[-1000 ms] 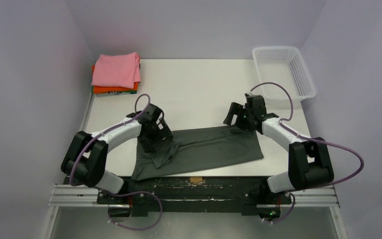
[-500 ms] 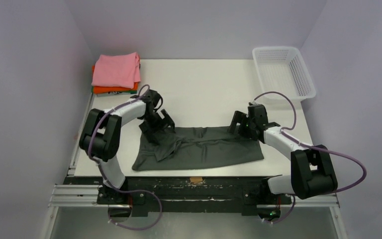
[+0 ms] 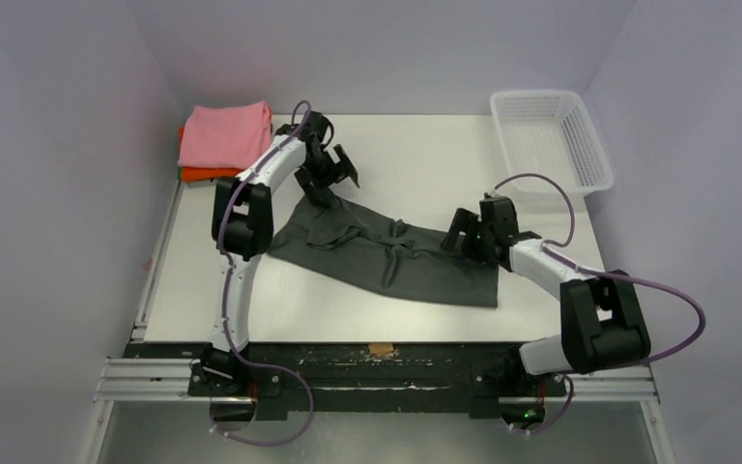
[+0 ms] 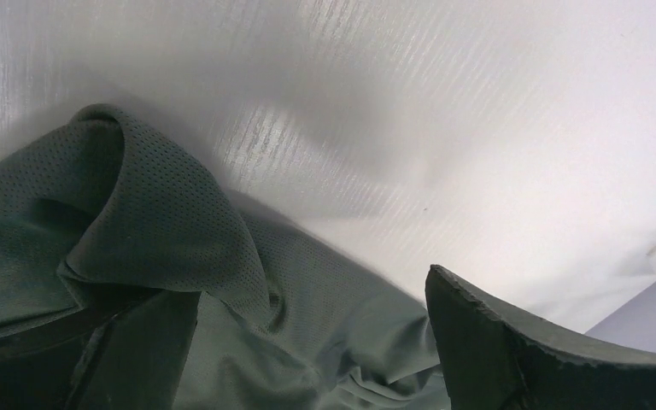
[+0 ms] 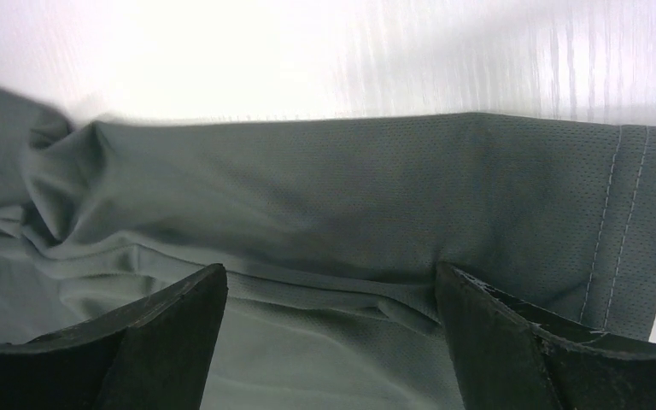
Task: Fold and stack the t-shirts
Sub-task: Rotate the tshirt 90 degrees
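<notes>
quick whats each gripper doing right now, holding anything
left gripper: open, grey t-shirt cloth lying between its fingers, not clamped.
right gripper: open over the same shirt, gripping nothing.

Looking down from above and behind, we take in the whole table (image 3: 415, 155). Both wrist views sit close over the grey t-shirt (image 3: 415, 271).

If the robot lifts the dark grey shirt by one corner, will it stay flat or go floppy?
Probably floppy: the grey t-shirt already lies in wrinkles and soft folds on the table. Its cloth looks thin, with tiny mesh holes, so it's likely light. Pushed, it would probably bunch up rather than slide whole.
</notes>
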Controlling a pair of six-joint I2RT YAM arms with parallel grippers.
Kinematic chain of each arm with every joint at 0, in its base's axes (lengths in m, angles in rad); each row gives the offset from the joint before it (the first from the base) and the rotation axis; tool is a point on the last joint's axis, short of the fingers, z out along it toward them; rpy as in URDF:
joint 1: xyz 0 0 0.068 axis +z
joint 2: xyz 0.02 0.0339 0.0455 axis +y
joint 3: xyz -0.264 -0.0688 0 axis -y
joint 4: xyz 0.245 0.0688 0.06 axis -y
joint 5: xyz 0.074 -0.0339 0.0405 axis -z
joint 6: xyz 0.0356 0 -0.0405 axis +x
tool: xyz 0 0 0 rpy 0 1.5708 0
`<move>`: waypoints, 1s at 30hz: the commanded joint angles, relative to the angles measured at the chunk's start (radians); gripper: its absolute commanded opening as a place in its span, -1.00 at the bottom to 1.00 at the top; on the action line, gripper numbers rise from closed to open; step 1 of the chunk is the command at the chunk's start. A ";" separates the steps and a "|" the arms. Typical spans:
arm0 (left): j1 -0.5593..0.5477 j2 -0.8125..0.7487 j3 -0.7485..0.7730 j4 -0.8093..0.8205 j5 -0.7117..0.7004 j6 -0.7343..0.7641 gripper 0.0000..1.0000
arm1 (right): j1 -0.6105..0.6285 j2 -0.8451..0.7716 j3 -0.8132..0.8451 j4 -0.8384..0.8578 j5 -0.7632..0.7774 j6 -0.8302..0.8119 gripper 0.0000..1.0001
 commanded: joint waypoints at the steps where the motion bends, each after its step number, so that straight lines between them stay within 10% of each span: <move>1: 0.015 0.025 -0.016 0.023 0.044 -0.011 1.00 | 0.012 -0.090 -0.096 -0.190 -0.072 0.047 0.84; 9: 0.019 -0.016 -0.076 0.091 0.025 -0.061 1.00 | 0.208 -0.291 -0.245 -0.375 -0.393 0.023 0.91; 17: 0.019 -0.283 -0.054 0.039 -0.089 0.048 1.00 | 0.228 -0.374 0.121 -0.497 -0.141 -0.242 0.92; 24: 0.019 -0.879 -0.483 0.031 -0.375 0.113 1.00 | 0.254 -0.174 0.295 -0.062 -0.439 -0.422 0.93; 30: 0.019 -1.355 -0.966 -0.010 -0.490 0.013 1.00 | 0.412 0.263 0.735 -0.166 -0.477 -0.565 0.94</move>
